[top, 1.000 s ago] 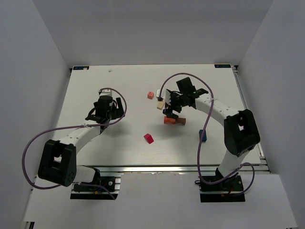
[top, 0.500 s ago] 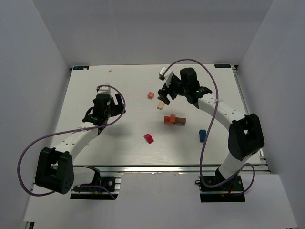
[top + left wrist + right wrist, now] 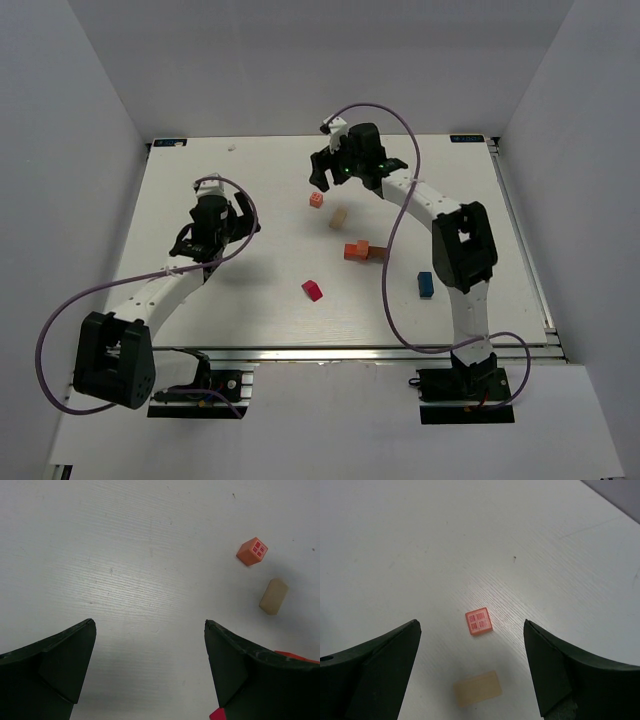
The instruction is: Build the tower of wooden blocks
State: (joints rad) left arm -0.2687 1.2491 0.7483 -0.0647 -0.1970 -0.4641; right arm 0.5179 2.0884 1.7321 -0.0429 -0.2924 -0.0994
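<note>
Nearest on the table (image 3: 250, 180) lie a red block (image 3: 313, 290) and a blue block (image 3: 425, 284). Mid-table sits the tower (image 3: 365, 251), so far an orange block touching a brown one, with a small orange-red block on top. The left hand (image 3: 150, 627) hangs wide open over bare table, holding nothing. Farther off, the right hand (image 3: 471, 625), equally spread and empty, hovers above a pink cube (image 3: 316, 200), with a tan block (image 3: 338, 218) just nearer.
</note>
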